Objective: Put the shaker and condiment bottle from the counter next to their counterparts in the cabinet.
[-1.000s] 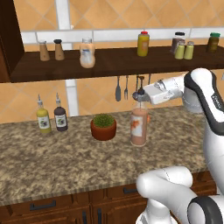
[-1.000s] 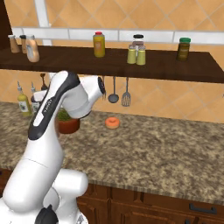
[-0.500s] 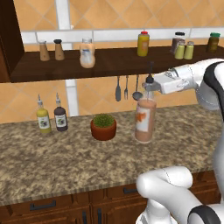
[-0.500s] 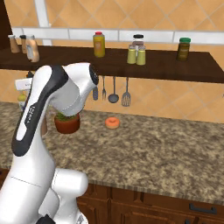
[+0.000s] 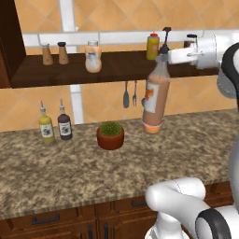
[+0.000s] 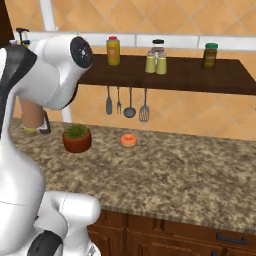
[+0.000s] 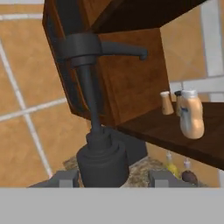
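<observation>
One condiment bottle [image 5: 156, 95] hanging near-vertical, spout up, seemingly clamped.

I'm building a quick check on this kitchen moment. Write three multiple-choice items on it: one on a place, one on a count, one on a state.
1. Where is the potted plant?
A. on the counter
B. on the cabinet shelf
C. in the gripper

2. How many utensils hang under the cabinet?
A. two
B. four
C. six

3. What state is the condiment bottle in?
A. lying on the counter
B. standing on the shelf
C. held in the air by the gripper

Answers:
1. A, its pot sits on the granite counter beside the two small spouted bottles.
2. B, the right base view shows four in a row.
3. C, its base hangs clear of the counter, gripped at the neck.
</observation>
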